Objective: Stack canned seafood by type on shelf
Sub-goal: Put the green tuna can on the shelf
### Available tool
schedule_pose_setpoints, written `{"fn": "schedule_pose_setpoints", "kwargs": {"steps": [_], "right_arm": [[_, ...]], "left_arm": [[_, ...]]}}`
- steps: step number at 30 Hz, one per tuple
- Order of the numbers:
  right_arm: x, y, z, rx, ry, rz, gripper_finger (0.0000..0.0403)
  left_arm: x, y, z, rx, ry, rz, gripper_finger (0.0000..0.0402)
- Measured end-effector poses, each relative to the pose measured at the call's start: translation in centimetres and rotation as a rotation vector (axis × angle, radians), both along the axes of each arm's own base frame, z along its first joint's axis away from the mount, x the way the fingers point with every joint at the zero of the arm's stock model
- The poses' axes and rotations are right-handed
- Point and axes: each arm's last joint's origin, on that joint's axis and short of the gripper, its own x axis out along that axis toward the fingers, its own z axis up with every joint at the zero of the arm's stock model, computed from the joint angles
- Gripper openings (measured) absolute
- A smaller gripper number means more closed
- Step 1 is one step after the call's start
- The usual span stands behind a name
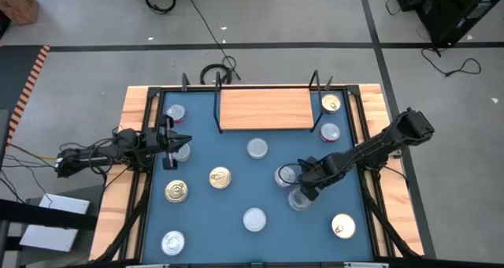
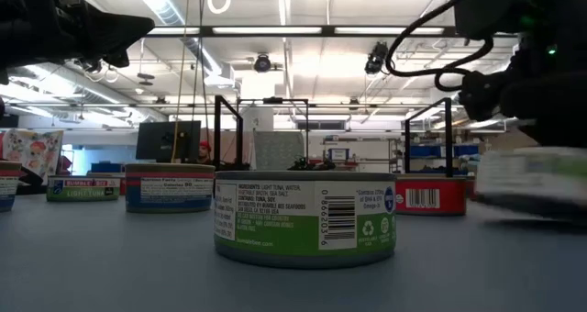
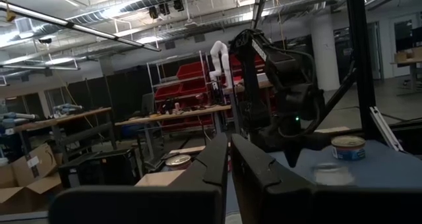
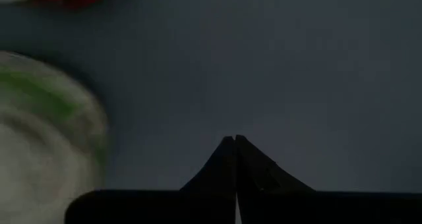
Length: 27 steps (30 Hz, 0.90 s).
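Observation:
Round tins lie scattered on the blue table (image 1: pixel 236 240): gold-lidded ones (image 1: pixel 220 177) (image 1: pixel 176 191) (image 1: pixel 342 226) and silver-lidded ones (image 1: pixel 257 148) (image 1: pixel 254 219). The wooden shelf (image 1: pixel 265 109) stands bare at the far edge. A gold tin (image 1: pixel 331 103) and a red-sided tin (image 1: pixel 330 132) sit to its right. My right gripper (image 4: pixel 235 138) is shut and points down at the table, beside a silver tin (image 1: pixel 285 176) and a blurred green-sided tin (image 4: pixel 46 138) that stands apart from its fingers. My left gripper (image 1: pixel 187 139) is shut and holds nothing, raised over a silver tin (image 1: pixel 179 151) at the left.
More silver tins sit at the far left (image 1: pixel 175 112) and near left (image 1: pixel 172 241). Black wire uprights (image 1: pixel 317 85) stand at the shelf's ends. A wooden rim (image 1: pixel 130 118) borders the table. Bare blue surface lies between the middle tins.

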Motion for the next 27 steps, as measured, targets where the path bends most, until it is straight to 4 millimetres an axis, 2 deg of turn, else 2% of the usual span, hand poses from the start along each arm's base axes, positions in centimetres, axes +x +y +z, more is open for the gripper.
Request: {"fn": "schedule_pose_setpoints", "kwargs": {"steps": [9,18,21,27], "right_arm": [[0.5,0.2,0.4,0.015,-0.034,0.053,0.0009],[3.7,3.0,2.4,0.009,-0.419,0.416,0.0034],[3.9,3.7,1.8,0.005,-0.420,0.473,0.0030],[4.3,3.9,0.6,0.003,-0.369,0.478,0.0006]], "left_arm": [[0.0,0.0,0.0,-0.004,0.000,-0.001,0.0023],[0.0,0.0,0.0,-0.005,0.004,-0.001,0.0023],[0.0,0.0,-0.1,-0.005,0.006,-0.001,0.0023],[0.1,0.0,-0.1,-0.005,0.012,-0.002,0.0023]]}}
